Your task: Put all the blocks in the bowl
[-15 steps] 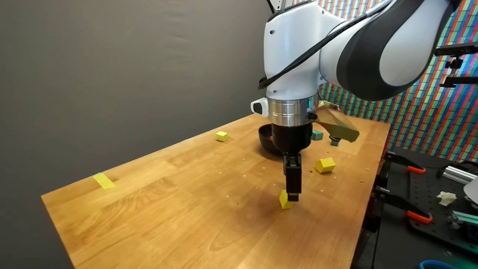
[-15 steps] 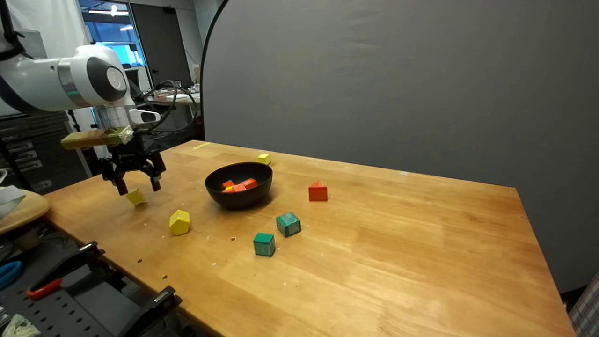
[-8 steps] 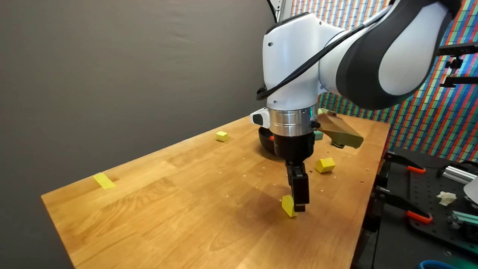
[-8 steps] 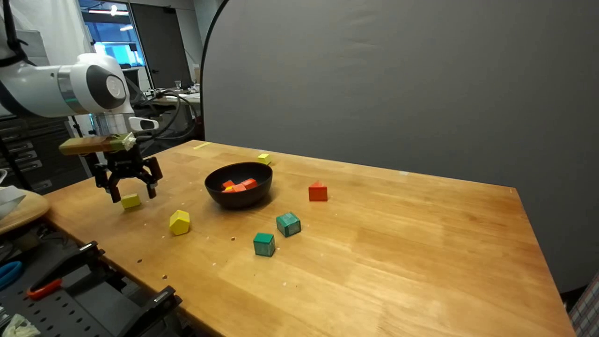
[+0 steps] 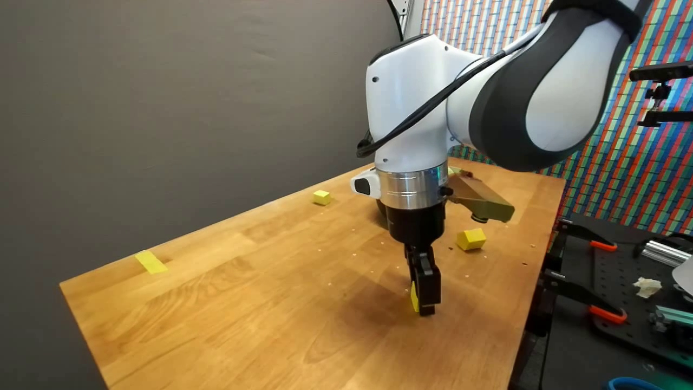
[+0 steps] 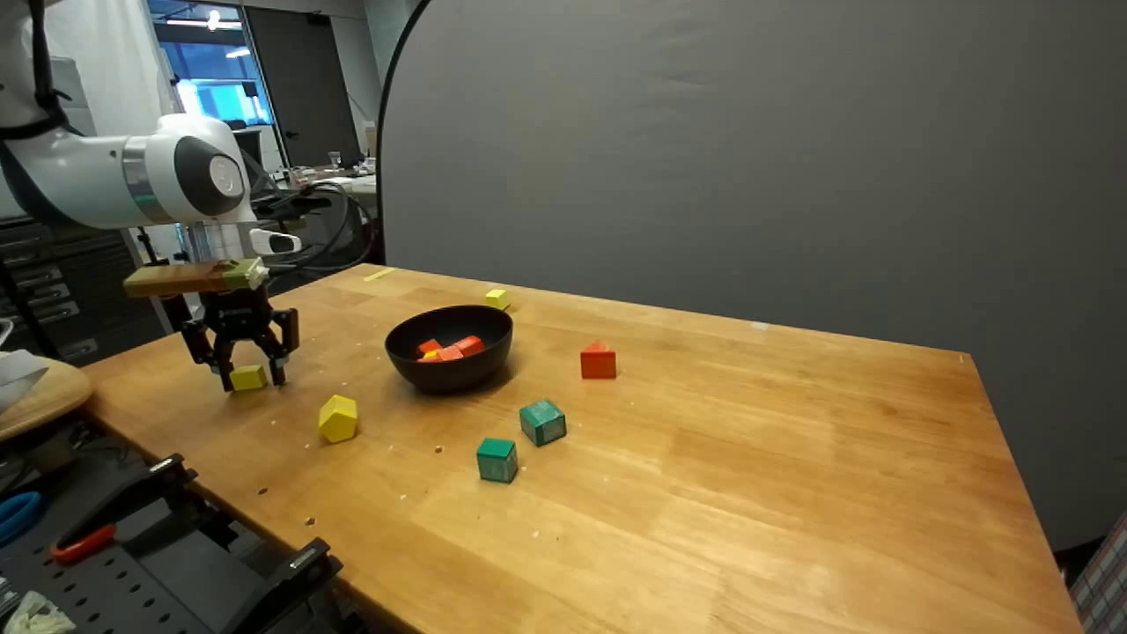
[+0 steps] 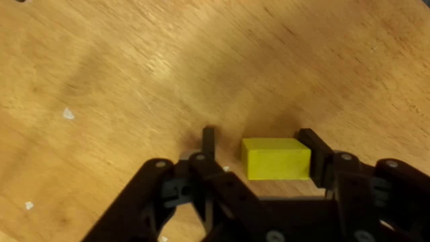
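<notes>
A yellow strip (image 5: 151,262) lies on the table (image 5: 260,303), perhaps crumpled paper (image 5: 647,287) on a perforated plate (image 5: 614,273).

In an exterior view the camera sits above the surface (image 5: 233,303) and looks down at a slant along it toward a striped backdrop (image 5: 633,157), near enough for the arm (image 5: 463,114) to loom large at upper right; in an exterior view the camera faces across the surface to a grey screen (image 6: 748,158), also from above, with the arm smaller at the left edge. Both exterior views share the hand (image 6: 253,384), the grey screen and the yellow strip (image 5: 151,262). The wrist view looks down from very close, past the hand, onto a yellow block (image 7: 278,164) that both exterior views show.
</notes>
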Controlling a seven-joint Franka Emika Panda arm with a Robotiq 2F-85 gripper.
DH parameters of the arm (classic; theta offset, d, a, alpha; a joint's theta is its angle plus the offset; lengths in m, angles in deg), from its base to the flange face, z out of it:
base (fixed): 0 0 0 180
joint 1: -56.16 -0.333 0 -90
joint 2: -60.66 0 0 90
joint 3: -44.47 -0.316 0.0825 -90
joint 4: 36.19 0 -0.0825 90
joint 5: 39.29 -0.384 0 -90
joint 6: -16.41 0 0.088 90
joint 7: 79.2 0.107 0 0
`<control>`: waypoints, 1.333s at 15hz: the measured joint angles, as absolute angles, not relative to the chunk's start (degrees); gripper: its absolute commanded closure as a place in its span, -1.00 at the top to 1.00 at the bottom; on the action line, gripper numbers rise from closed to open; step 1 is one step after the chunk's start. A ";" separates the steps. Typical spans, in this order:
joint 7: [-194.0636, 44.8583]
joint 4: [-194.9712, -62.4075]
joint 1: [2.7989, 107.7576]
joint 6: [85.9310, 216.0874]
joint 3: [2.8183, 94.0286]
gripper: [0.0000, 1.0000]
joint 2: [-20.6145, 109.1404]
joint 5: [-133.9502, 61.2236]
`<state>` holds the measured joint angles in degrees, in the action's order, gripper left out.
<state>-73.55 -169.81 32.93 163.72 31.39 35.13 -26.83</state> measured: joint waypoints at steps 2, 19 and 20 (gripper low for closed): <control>-73.84 -168.97 32.93 162.85 31.30 -0.61 34.88 -26.83; -57.78 -172.52 42.63 166.37 43.43 -0.65 50.53 -22.20; -55.58 -172.56 43.11 166.89 44.13 -0.65 50.59 -21.81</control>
